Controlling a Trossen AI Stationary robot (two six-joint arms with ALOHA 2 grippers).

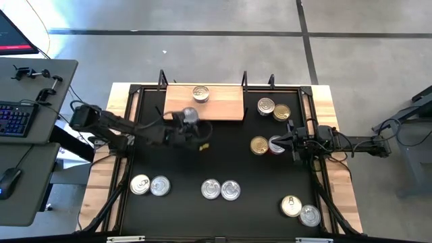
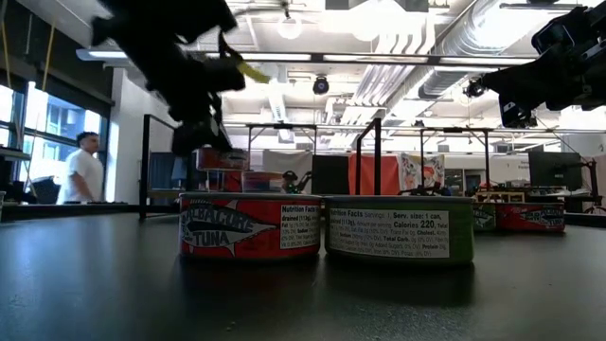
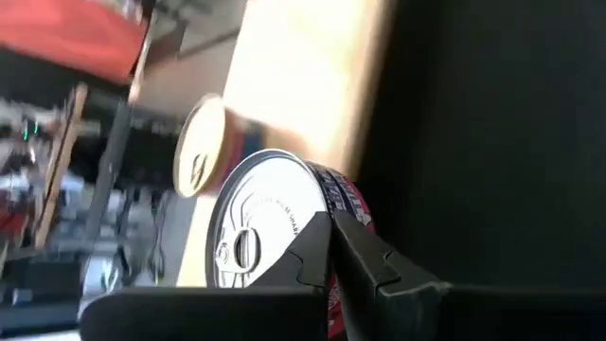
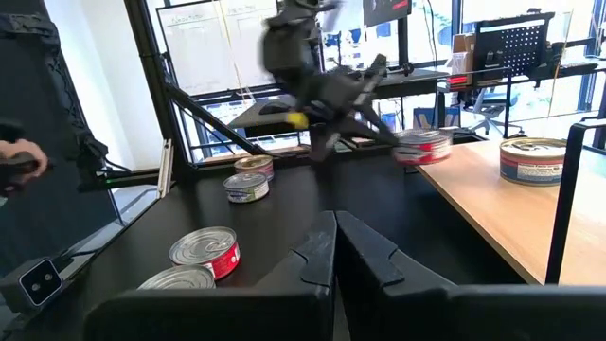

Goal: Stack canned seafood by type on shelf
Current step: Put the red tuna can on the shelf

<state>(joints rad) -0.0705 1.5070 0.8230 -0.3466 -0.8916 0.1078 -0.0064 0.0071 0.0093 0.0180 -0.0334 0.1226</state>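
The left wrist view shows the left gripper clenched on a red-sided can beside the shelf. The right gripper rests clenched, empty, by two cans. The high view counts twelve cans: one on the shelf, one held, ten on the table.

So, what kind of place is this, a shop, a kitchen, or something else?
Most likely a robotics lab or workshop, not a shop. Bare ceiling ducts run overhead, a desk with a keyboard stands beside the black table, and whiteboards stand behind it.
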